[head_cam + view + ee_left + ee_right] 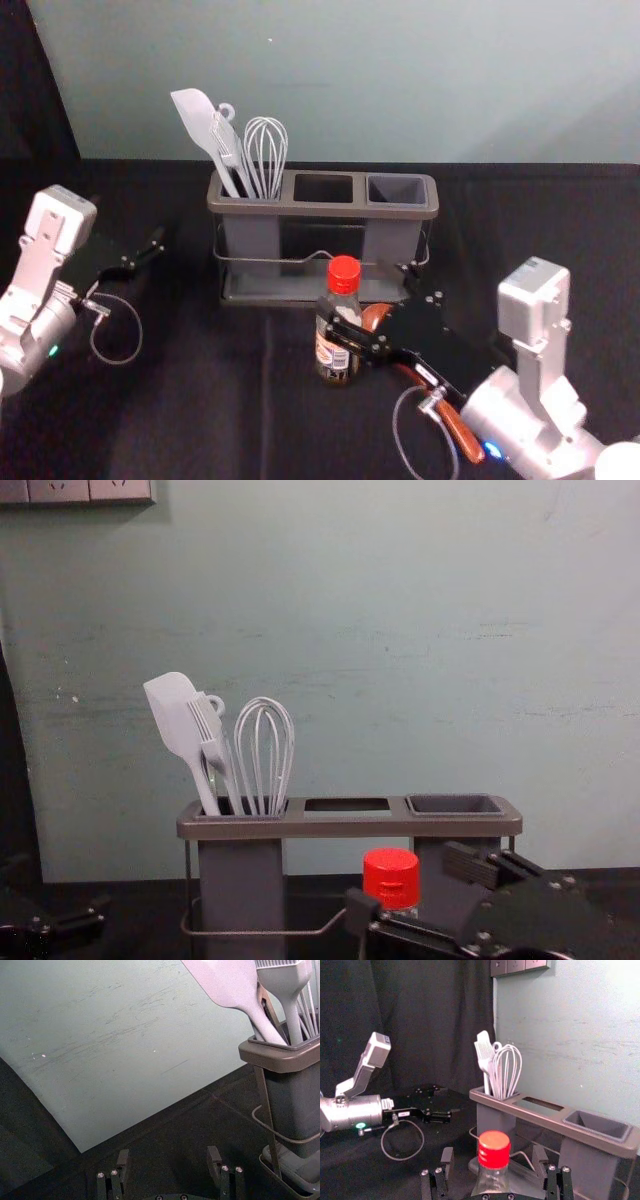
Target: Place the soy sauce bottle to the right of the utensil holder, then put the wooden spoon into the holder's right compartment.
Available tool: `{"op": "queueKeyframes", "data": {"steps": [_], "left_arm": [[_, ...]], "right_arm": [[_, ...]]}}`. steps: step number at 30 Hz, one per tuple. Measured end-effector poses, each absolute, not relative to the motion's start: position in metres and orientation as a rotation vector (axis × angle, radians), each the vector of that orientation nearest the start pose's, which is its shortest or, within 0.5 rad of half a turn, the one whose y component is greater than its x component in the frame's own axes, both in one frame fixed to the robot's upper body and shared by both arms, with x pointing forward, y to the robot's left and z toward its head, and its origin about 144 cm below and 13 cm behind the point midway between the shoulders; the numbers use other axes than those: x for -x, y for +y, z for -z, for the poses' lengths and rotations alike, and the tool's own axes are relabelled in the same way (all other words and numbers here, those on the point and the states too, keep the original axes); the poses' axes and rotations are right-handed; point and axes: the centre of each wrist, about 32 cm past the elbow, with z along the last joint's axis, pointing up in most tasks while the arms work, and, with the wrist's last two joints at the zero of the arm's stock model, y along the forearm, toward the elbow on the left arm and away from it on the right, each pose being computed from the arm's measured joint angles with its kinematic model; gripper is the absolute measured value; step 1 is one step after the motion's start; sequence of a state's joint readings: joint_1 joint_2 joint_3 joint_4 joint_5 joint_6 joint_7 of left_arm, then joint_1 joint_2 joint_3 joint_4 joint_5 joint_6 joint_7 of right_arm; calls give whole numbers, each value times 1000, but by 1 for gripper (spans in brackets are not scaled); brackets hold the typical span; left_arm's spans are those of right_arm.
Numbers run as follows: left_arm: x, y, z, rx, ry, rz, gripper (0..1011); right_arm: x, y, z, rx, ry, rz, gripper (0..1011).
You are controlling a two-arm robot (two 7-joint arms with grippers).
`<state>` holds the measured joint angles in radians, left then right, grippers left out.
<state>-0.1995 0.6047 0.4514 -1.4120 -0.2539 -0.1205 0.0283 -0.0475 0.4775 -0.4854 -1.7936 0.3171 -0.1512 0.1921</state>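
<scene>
My right gripper (362, 288) is around the upper part of the soy sauce bottle (338, 330), upright in front of the utensil holder (322, 209). In the right wrist view, gaps separate the red-capped bottle (493, 1150) from both fingers of the open right gripper (494, 1158). The wooden spoon (458, 428) lies partly hidden beneath the right arm. The holder's right compartment (397, 189) holds nothing. My left gripper (138, 258) is parked left of the holder; the left wrist view has this left gripper (168, 1161) open, nothing between its fingers.
A grey spatula (205, 122), a brush and a whisk (266, 150) stand in the holder's left compartment. A wire rail (265, 932) runs along the holder's front. The wall rises behind, and black cloth (180, 400) covers the table.
</scene>
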Motion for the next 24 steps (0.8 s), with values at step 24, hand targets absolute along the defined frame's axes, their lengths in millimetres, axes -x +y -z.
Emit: {"op": "queueKeyframes", "data": {"steps": [24], "left_arm": [[-489,310,-1140,-304,-285,-1248,1000]], "right_arm": [[-427,-178,-1158,-38,-91,848,812]]}}
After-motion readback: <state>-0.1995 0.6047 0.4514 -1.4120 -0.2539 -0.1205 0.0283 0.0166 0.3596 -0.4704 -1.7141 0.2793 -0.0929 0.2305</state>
